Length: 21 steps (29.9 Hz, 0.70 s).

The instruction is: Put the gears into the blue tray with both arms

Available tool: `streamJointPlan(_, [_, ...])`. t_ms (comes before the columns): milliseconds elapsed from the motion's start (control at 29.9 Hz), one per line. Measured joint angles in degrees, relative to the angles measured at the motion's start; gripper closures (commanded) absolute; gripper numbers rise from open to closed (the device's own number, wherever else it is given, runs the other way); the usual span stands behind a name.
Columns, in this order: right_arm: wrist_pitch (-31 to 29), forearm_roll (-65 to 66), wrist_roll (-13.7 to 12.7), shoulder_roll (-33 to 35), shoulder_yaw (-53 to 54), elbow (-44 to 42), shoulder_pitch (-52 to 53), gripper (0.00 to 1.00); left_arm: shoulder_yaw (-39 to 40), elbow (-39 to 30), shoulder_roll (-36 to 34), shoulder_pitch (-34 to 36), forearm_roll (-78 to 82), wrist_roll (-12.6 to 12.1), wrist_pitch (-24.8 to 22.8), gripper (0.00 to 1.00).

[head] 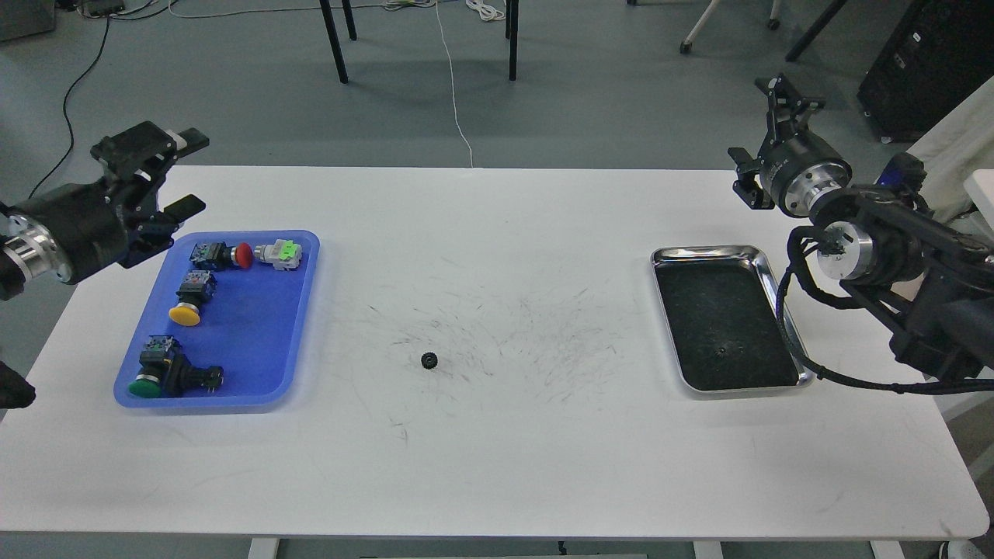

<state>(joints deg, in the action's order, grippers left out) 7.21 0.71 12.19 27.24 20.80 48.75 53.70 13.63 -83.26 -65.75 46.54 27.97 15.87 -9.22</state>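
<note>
One tiny black gear (429, 360) lies on the white table near the middle, on scuffed marks. A second gear (721, 352) is a small dark speck inside the steel tray (787, 341). The blue tray (256, 326) sits at the left and holds several push-button switches. My left gripper (155, 144) hovers over the table's far left edge, just behind the blue tray, fingers apart and empty. My right gripper (792, 93) is raised beyond the table's far right edge, behind the steel tray, fingers apart with nothing between them. Both grippers are far from the gears.
Red (243, 255), yellow (185, 314) and green (144, 387) capped switches plus a white and green one (281, 253) fill the blue tray's left and far parts. Chair legs (334, 39) and cables stand on the floor beyond the table.
</note>
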Motion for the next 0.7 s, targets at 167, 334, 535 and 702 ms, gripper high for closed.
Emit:
streamJointPlan(167, [0.06, 0.03, 0.1, 0.09, 0.14, 0.03, -0.8, 0.03, 0.0, -4.43, -0.36, 2.45, 11.76, 0.02, 0.59, 0.02])
streamJointPlan(334, [0.37, 0.08, 0.24, 0.1, 0.19, 0.12, -1.5, 0.03, -0.47, -6.36, 1.51, 3.29, 12.84, 0.22, 2.55, 0.02])
streamJointPlan(535, [0.68, 0.08, 0.45, 0.1, 0.2, 0.08, -2.03, 0.03, -0.53, -1.47, 4.9, 2.8, 5.94, 0.45, 5.95, 0.02])
streamJointPlan(702, [0.84, 0.12, 0.47, 0.1, 0.21, -0.09, -2.07, 0.03, -0.11, 12.11, 13.49, 0.75, -7.87, 0.46, 6.04, 0.02])
